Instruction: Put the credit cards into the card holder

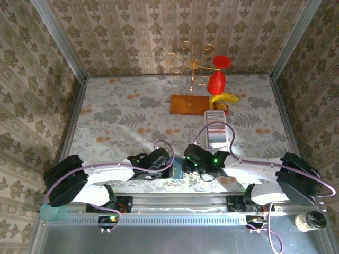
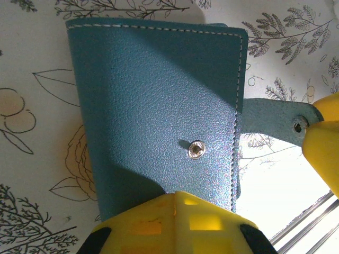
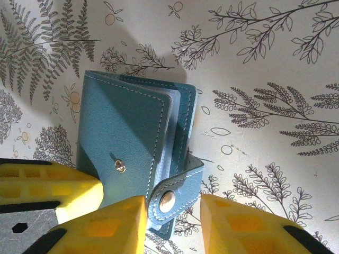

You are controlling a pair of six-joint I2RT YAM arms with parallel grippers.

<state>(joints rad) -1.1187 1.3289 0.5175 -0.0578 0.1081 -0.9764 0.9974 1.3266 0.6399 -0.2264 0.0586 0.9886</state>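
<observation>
Jar (image 1: 310,221) sitting by near rail (image 1: 180,200), 4 o'clock from card holder (image 2: 159,106). Left end effector (image 2: 175,200), fingers (image 2: 204,222) pinched together, gripping nothing, pressing it at desk (image 1: 122,121) near-centre. Right end effector (image 3: 173,205) gaping partway, straddling unfastened clasp tab (image 3: 177,185). Card holder lying folded, teal, pale leaf edges (image 3: 170,127) peeking inside. Ribbed white tray (image 1: 217,135) lying 1 o'clock; banana (image 1: 225,98) beyond.

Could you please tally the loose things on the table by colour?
Teal: 1, the card holder
White: 1, the tray
Gold: 1, the wire stand
Red: 1, the ornament
Yellow: 1, the banana
Total: 5
</observation>
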